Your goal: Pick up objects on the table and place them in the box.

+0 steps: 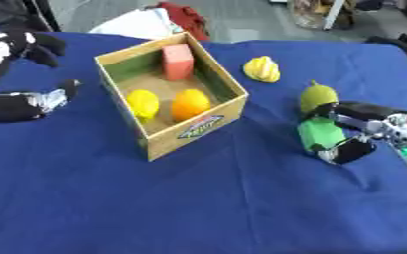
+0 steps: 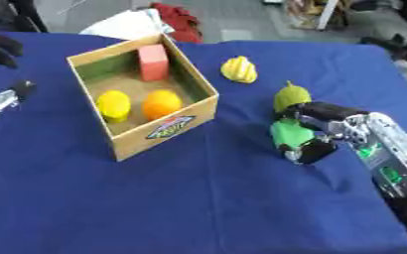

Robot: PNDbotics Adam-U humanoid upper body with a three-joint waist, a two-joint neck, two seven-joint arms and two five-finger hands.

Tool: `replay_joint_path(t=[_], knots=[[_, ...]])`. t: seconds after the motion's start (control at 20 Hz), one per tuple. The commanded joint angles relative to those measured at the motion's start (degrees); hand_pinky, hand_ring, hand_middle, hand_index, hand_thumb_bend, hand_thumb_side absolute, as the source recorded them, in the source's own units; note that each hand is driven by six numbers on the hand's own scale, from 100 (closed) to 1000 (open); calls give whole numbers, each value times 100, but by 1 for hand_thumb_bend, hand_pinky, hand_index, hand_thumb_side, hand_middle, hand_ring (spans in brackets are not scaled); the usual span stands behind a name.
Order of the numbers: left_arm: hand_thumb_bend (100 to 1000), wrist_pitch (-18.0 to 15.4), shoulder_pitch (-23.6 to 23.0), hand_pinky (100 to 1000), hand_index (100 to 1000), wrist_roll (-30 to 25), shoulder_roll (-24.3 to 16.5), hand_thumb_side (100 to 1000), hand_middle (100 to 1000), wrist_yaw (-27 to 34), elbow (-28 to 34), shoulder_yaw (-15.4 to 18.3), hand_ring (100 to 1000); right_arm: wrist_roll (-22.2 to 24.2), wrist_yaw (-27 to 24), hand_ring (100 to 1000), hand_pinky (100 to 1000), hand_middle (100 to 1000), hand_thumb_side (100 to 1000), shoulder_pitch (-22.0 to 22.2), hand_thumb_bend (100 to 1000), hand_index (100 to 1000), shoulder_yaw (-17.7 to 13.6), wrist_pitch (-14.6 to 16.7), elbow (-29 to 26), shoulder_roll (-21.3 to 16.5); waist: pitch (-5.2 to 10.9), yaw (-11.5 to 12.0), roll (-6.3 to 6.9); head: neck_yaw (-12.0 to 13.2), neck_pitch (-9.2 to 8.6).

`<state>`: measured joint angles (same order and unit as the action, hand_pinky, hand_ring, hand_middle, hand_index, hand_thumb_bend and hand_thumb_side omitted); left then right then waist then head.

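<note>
Lying beyond the table at eleven o'clock: white cloth (image 1: 142, 22); bunching just beside it at twelve o'clock, red cloth (image 1: 182, 16).

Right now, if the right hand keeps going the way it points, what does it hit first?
The right hand, curled on the green object, points left. Bare blue cloth comes next, then probably the box at its front corner; depth is unclear.

A table (image 1: 198, 198) is covered with a blue cloth (image 1: 241, 218). An open box (image 1: 194, 130) is set left of centre. A yellow ridged fruit (image 1: 262, 69) lies to its right, farther back. A green pear (image 1: 317, 97) and a green block (image 1: 318, 134) are at the right.
</note>
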<state>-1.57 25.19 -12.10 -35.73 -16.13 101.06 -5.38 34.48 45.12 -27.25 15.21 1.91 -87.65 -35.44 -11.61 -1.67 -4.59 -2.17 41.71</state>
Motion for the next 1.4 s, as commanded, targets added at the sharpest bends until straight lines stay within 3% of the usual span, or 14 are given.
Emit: replay_joint_path(t=[0.05, 0.25, 0.4, 0.65, 0.85, 1.0, 1.1, 1.2, 1.3, 1.4], knots=[[411, 13, 33, 719, 792, 19, -73, 456, 656, 48, 73, 99, 628, -289, 46, 499, 372, 584, 100, -122, 100, 716, -213, -55, -338, -117, 172, 0, -56, 15, -71], [409, 18, 9, 718, 791, 50, -31, 454, 655, 89, 101, 130, 627, -683, -288, 475, 347, 554, 100, -444, 100, 707, -340, -146, -788, -179, 200, 52, -56, 16, -54], [406, 18, 19, 716, 790, 65, 60, 451, 653, 150, 132, 130, 626, -957, -596, 472, 346, 551, 100, -887, 100, 717, -191, -136, -840, -171, 233, 164, -64, -28, -50], [406, 1, 131, 714, 788, 58, 252, 444, 653, 276, 237, 88, 625, -1072, -1074, 463, 339, 542, 105, -1678, 100, 722, -3, -88, -309, 164, 253, 463, -78, -221, -80], [383, -5, 204, 714, 787, 74, 402, 439, 652, 408, 401, 96, 625, -1189, -1116, 471, 358, 550, 125, -2323, 100, 738, 19, -116, 340, 559, 227, 755, -88, -402, -127], [370, 19, 216, 711, 786, 84, 485, 441, 650, 484, 462, 100, 622, -1352, -948, 579, 520, 639, 231, -2624, 100, 834, 5, -103, 813, 822, 214, 902, -102, -529, -144], [367, 38, 208, 709, 785, 85, 521, 444, 648, 523, 466, 95, 621, -1443, -852, 690, 608, 742, 411, -2736, 100, 936, 26, -49, 1151, 995, 196, 942, -107, -569, -158], [362, 46, 200, 708, 785, 80, 548, 446, 647, 551, 462, 89, 620, -1577, -754, 848, 774, 866, 548, -2799, 170, 981, 74, 70, 1428, 1121, 176, 941, -113, -587, -171], [357, 49, 197, 708, 785, 69, 565, 448, 647, 551, 453, 81, 620, -1636, -582, 940, 881, 944, 597, -2815, 209, 1000, 157, 191, 1571, 1176, 161, 914, -124, -594, -173], [356, 47, 191, 708, 784, 61, 572, 449, 647, 548, 449, 79, 620, -1702, -402, 950, 901, 961, 618, -2791, 212, 1000, 174, 267, 1553, 1178, 152, 867, -131, -580, -173]])
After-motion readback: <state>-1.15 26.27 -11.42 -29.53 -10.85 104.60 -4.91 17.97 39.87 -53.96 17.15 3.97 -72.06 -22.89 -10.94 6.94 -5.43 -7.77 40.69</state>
